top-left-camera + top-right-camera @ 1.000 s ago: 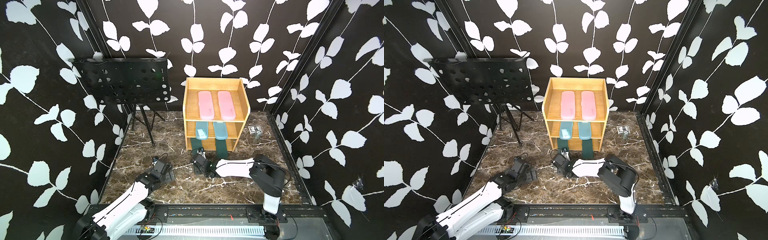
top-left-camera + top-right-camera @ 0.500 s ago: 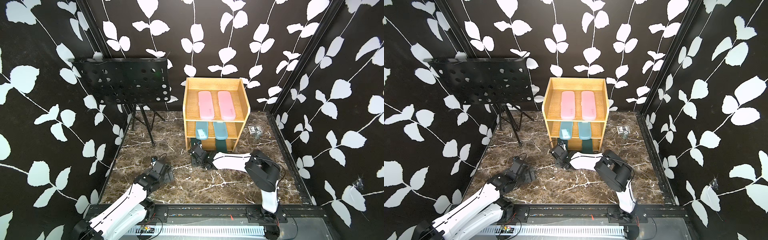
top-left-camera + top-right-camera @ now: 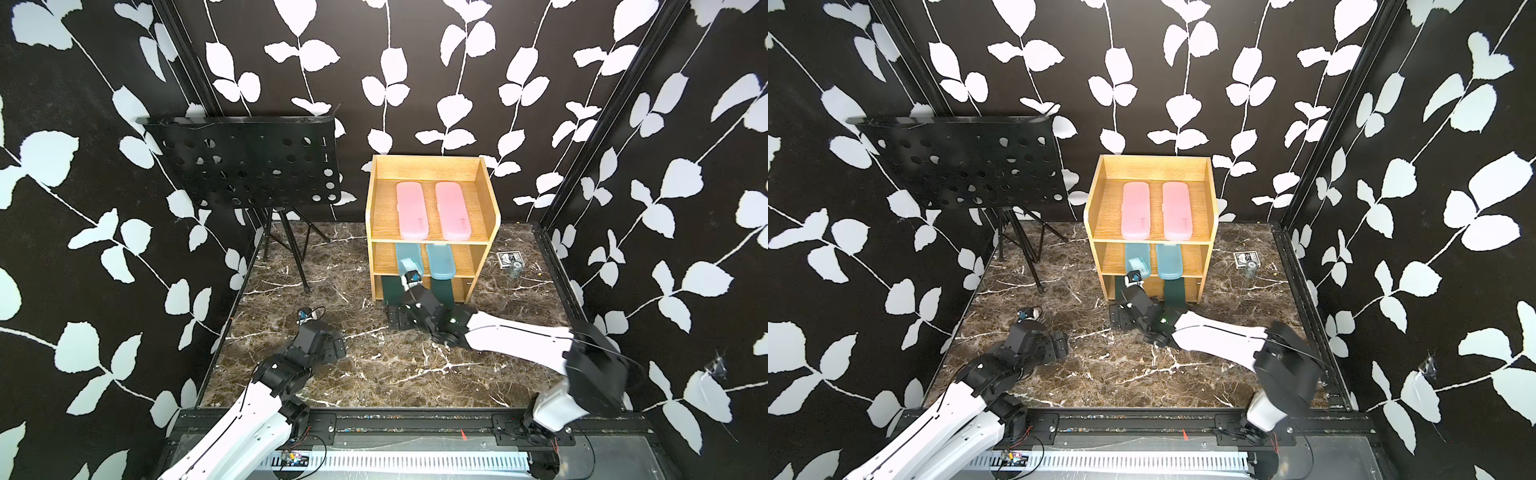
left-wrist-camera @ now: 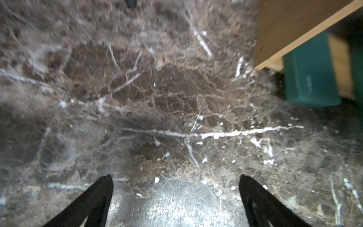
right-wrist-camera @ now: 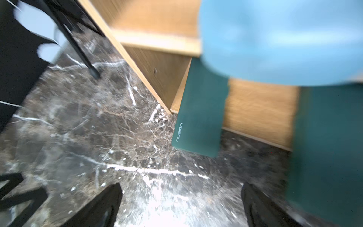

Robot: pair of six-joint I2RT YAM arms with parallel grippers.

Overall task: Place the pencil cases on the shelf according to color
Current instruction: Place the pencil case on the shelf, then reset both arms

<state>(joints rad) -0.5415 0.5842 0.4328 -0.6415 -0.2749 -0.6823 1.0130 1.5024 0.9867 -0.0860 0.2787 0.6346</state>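
Around the shelf: colours sorted, pincers free

Beneath the shelf spreads the tabletop, dark glossy marble veined white. The shelf itself is light oak board, three open-fronted tiers with raised side and back walls that should keep cases from sliding off. Sorting looks finished, I judge: one colour per tier. On its top tier lie two pink cases, translucent, round-cornered, flat and side by side. On the middle tier two blue cases, equally rounded, overhang the front edge. On the bottom tier two green cases, opaque and squarer-cornered, stick out past the shelf front over the marble. Just before that bottom tier the right pincer stands spread, grasping nothing. Well out from the shelf front, the left pincer is likewise released, over bare marble.
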